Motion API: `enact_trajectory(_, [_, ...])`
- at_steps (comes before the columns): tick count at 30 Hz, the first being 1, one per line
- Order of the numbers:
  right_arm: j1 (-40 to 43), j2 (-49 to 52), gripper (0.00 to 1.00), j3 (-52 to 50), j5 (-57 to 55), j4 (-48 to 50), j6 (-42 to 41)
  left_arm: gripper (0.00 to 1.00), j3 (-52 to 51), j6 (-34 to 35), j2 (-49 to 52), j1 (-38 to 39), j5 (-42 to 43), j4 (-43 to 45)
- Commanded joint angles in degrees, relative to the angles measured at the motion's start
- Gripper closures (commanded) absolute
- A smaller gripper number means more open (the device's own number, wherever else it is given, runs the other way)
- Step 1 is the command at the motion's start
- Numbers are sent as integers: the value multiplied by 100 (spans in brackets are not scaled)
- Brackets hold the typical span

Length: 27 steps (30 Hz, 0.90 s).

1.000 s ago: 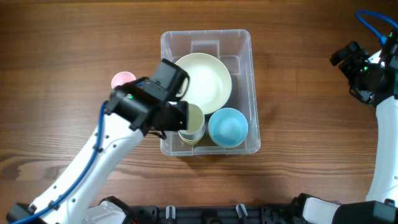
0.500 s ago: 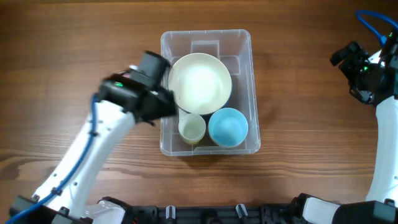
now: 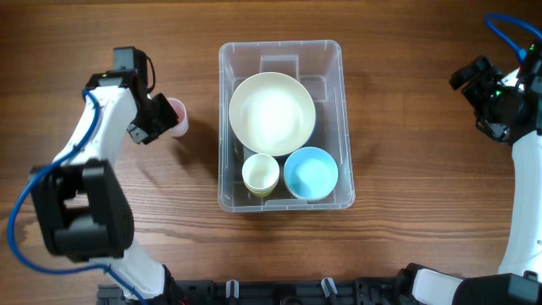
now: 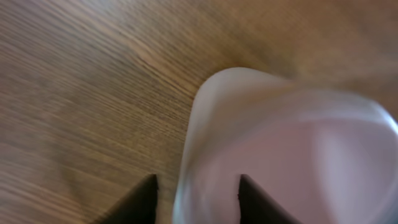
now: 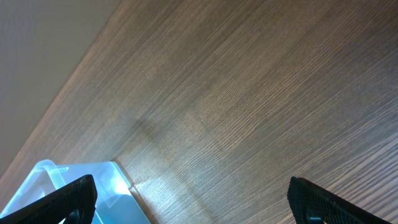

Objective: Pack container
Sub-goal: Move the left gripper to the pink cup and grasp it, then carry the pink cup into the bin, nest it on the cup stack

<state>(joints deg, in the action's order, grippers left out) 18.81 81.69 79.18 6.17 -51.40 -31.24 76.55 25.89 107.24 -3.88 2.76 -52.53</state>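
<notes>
The clear plastic bin [image 3: 281, 44] sits in the middle of the wood table [image 3: 406, 51] and holds at least 4 things. A big bowl [image 3: 273, 113], cream and round, fills the far part. In front of it, side by side, are a stack of small cups [image 3: 261, 174], also cream, on the left and a blue bowl [image 3: 311, 173] on the right. All stand open side up. The bin is a box shape with round corners and see-through walls, so the brown wood shows through. A pink cup [image 3: 178, 116] stands on the table just left of the bin, outside it. The left gripper [image 3: 163, 119] is right at this pink cup, on the side away from the bin, so the bin is near it, to its right. The left wrist view is blurry. Its 2 dark fingers [image 4: 144, 198] are spread, with the smooth pink cup's edge between them, but I cannot tell if they touch it. The right gripper [image 3: 467, 78] is well apart from the bin, far off to its right. Its 2 fingers [image 5: 68, 199] are spread wide, and 1 corner of the bin shows low in its view
</notes>
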Motion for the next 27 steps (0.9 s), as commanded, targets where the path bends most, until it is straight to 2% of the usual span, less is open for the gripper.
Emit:
enact_trajectory(1, [-2,39,0,59,-20,15,-42,92,63,-131,74,-26,164,26])
enact_trajectory(2, [-2,39,0,59,-20,15,-44,96,63,-98,-2,-37,125,20])
enact_trajectory(6, [-2,39,0,59,-20,15,-44,96,188,-107,-662,-42,61,-369])
enact_trajectory(9, [-2,39,0,59,-20,15,-46,96,546,-195,-1541,109,136,-988])
enact_trajectory(11, [-2,39,0,59,-20,15,-44,96,608,-367,-2208,437,380,-1244])
enact_trajectory(14, [-2,39,0,59,-20,15,-44,96,605,-387,-3001,1388,334,-1526])
enact_trajectory(18, [-2,39,1,59,-20,15,-46,96,557,83,-3152,2796,-203,-2026])
enact_trajectory(22, [-2,39,0,59,-20,15,-44,95,111,494,-2977,3748,-404,-1906])
enact_trajectory(27, [-2,39,1,59,-20,15,-44,87,-529,750,-2682,3956,-474,-1467])
